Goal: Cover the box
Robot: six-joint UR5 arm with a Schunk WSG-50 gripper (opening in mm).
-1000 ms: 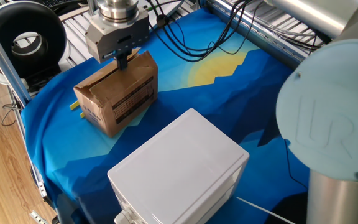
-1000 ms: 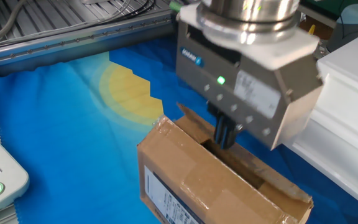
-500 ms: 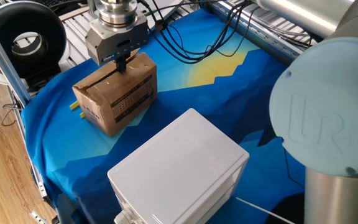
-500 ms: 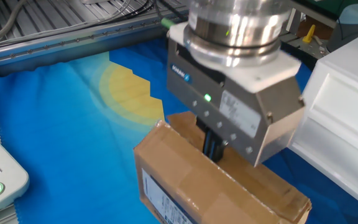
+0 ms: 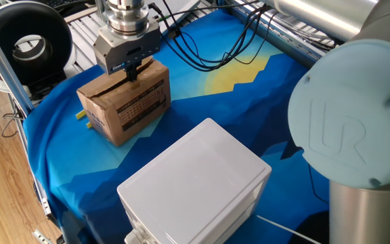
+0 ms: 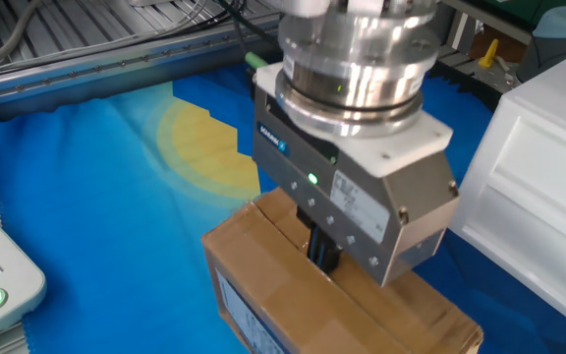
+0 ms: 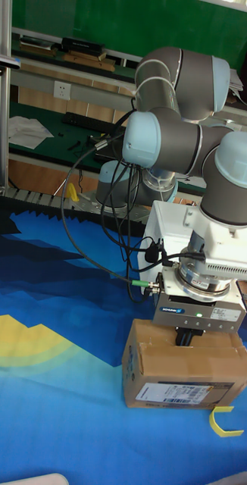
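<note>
The box (image 5: 124, 103) is a small brown cardboard carton with black print on its side, standing on the blue cloth at the back left. Its top flaps lie folded down, nearly flat. My gripper (image 5: 133, 72) stands straight above the carton, its black fingers (image 6: 322, 258) together and their tips pressing on the top flaps near the middle seam. Nothing shows between the fingers. In the tall fixed view the gripper (image 7: 186, 338) sits right on the box (image 7: 188, 373), whose top is largely in view below the gripper body.
A larger white plastic box (image 5: 195, 183) stands just in front and to the right of the carton. A yellow strip (image 7: 223, 424) lies by the carton's corner. A black reel (image 5: 29, 42) and metal rails sit beyond the cloth. Cables hang from the arm.
The gripper has slid along the carton top and lowered. The flap that stood up with an open gap now lies pressed down flat.
</note>
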